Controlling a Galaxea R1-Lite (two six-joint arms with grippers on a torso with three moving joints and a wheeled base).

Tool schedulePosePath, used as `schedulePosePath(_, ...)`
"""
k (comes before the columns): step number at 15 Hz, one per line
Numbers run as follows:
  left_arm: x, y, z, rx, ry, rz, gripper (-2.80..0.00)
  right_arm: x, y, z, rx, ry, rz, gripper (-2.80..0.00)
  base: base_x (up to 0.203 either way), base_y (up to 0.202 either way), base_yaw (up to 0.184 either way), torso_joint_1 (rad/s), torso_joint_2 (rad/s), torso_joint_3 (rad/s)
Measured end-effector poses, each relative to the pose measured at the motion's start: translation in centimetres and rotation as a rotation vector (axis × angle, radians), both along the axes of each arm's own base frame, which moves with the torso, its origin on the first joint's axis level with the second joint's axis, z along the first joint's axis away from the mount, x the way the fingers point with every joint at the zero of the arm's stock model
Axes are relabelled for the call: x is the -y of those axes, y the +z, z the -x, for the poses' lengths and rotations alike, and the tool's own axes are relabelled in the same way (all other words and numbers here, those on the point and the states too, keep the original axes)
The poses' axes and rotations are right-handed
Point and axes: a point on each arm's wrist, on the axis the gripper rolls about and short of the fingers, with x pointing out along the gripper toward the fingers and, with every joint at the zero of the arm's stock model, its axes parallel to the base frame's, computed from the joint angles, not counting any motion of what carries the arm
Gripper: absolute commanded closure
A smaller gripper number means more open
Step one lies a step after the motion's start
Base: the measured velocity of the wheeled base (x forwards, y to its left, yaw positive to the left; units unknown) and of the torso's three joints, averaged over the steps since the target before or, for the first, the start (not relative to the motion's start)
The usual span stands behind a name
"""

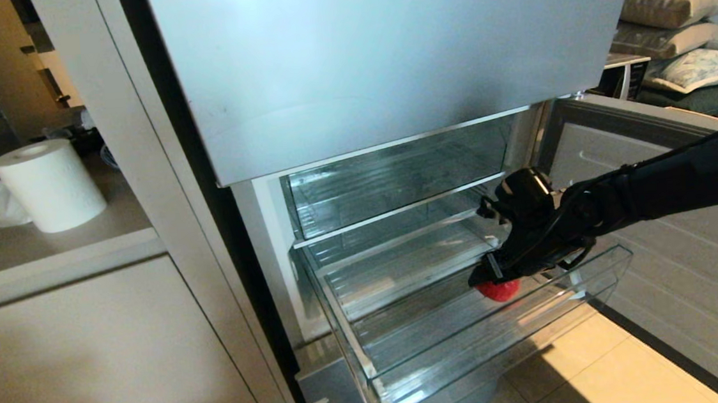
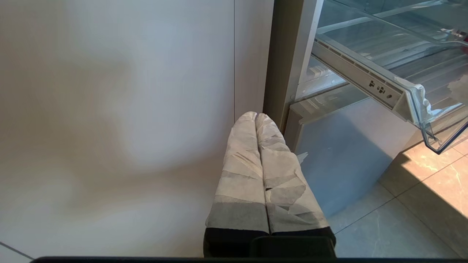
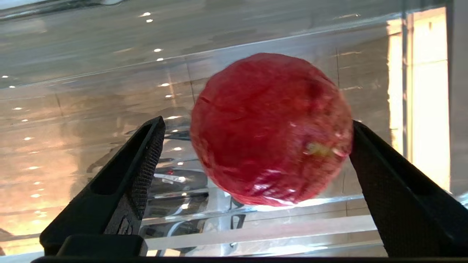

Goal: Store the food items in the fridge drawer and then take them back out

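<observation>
A red round food item (image 1: 499, 290) (image 3: 270, 128) is just over the floor of the pulled-out clear fridge drawer (image 1: 348, 346) (image 3: 91, 91), towards its right side. My right gripper (image 1: 491, 273) (image 3: 257, 122) reaches down into the drawer from the right and stands open around the fruit. One finger (image 3: 146, 157) stands clear of it with a gap, and the other (image 3: 380, 175) is at its edge. No second food item shows. My left gripper (image 2: 256, 117), its fingers wrapped in pale tape, is shut and parked low beside the cabinet, left of the drawer (image 2: 380, 87).
A taller clear drawer (image 1: 396, 179) sits pushed in above. The silver-grey upper door panel (image 1: 386, 52) hangs overhead and the open lower door (image 1: 675, 305) stands at the right. A paper towel roll (image 1: 50, 184) stands on the counter at the left. Tiled floor (image 1: 602, 362) lies below.
</observation>
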Motion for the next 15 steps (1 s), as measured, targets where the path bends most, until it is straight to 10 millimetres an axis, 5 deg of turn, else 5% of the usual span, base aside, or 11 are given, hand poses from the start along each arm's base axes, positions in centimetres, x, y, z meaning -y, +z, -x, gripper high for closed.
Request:
schedulePosePath(2,0.0,0.0,0.0,0.000,0.000,0.000,0.00,0.0,-0.1,0.0,-0.001,-0.006,0.010,-2.80,0.000,0.000,0.000,0.000,0.00,0.000)
schedulePosePath(3,0.0,0.0,0.0,0.000,0.000,0.000,0.00,0.0,-0.2,0.0,0.002,-0.012,0.019,-1.57,0.000,0.000,0.000,0.000,0.00,0.000)
schedulePosePath(4,0.0,0.0,0.0,0.000,0.000,0.000,0.00,-0.1,-0.2,0.0,0.002,-0.014,0.025,0.00,0.000,0.000,0.000,0.000,0.00,0.000)
schedulePosePath(11,0.0,0.0,0.0,0.000,0.000,0.000,0.00,-0.6,-0.6,0.2,0.003,-0.028,0.058,0.00,0.000,0.000,0.000,0.000,0.00,0.000)
schedulePosePath(15,0.0,0.0,0.0,0.000,0.000,0.000,0.00,-1.2,1.5,1.0,0.069,-0.030,0.059,0.00,0.000,0.000,0.000,0.000,0.00,0.000)
